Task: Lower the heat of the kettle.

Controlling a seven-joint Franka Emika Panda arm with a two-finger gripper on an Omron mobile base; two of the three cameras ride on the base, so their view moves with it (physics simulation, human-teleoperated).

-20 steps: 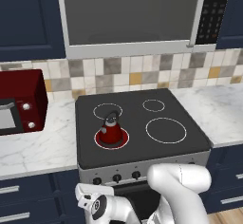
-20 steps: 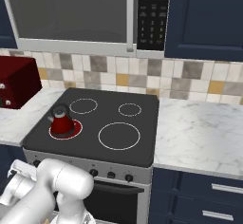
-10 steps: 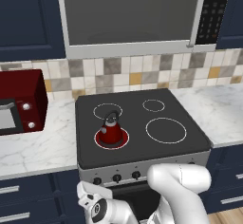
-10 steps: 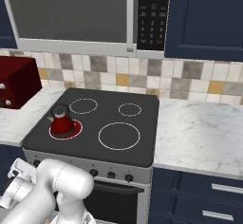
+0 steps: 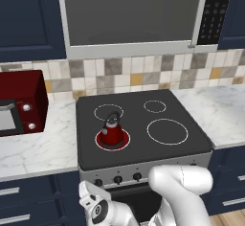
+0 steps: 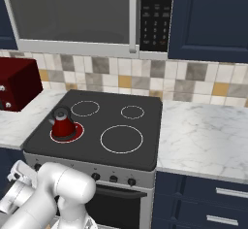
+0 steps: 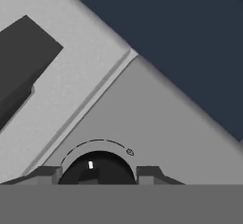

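The small red kettle (image 5: 112, 132) (image 6: 62, 124) stands on the front left burner (image 5: 102, 145), whose ring glows red. In the hand view my gripper (image 7: 98, 176) is pressed up to the stove's grey front panel (image 7: 156, 123). A round dark knob (image 7: 98, 168) with a white mark fills the gap, and a fingertip (image 7: 47, 174) touches it on each side. My hand (image 5: 93, 205) sits low at the stove's front left, just below the leftmost knob (image 5: 98, 182).
A big red toaster oven (image 5: 19, 103) stands on the marble counter (image 5: 43, 143) left of the stove. More dark knobs (image 5: 127, 177) line the front panel. Navy drawers (image 6: 213, 199) lie below the counter, a microwave (image 5: 129, 19) above.
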